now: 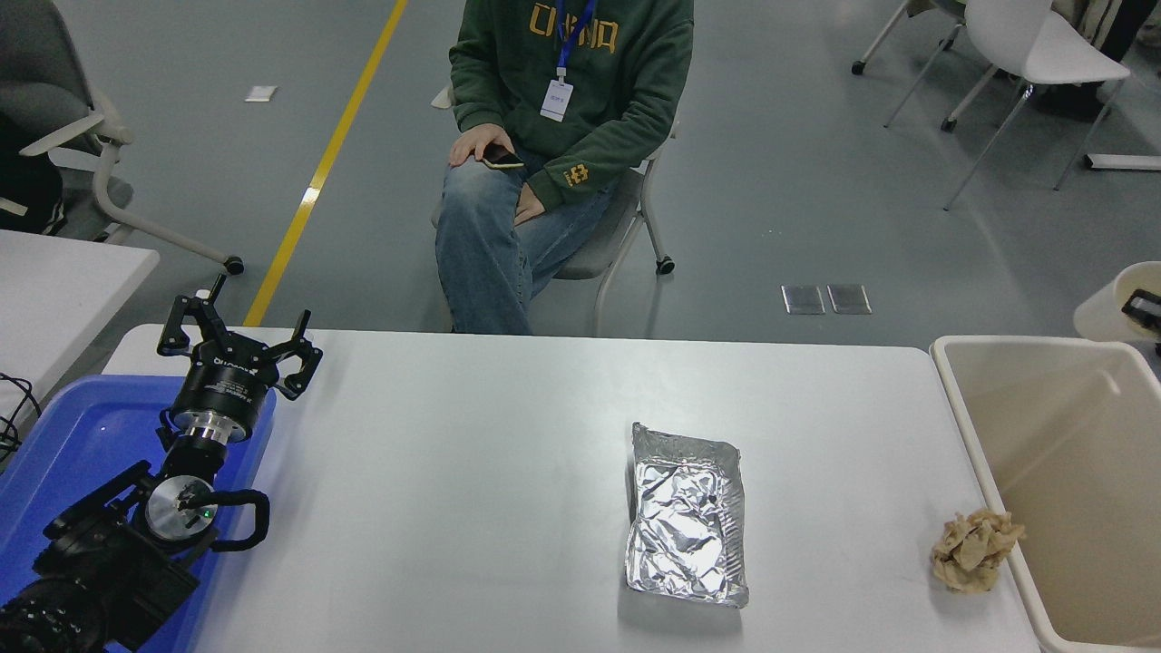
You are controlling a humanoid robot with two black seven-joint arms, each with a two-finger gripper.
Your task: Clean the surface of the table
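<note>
White desk surface [472,508] across the view, carrying a crumpled foil packet [687,515] right of centre and a crumpled brown paper wad [973,550] against the beige bin [998,494]. Left gripper [238,337] parked over the blue tray [54,444], fingers spread. Right gripper [1145,308] at the right edge beside a white paper cup [1108,308]; state impossible to tell.

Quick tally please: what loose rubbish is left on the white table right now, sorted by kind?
Foil packet: 1, lying flat right of the middle of the table
Crumpled brown paper wad: 1, at the right edge beside the beige bin
Total: 2

A white paper cup shows at the picture's right edge above the bin, not on the table, so it is not counted.
</note>
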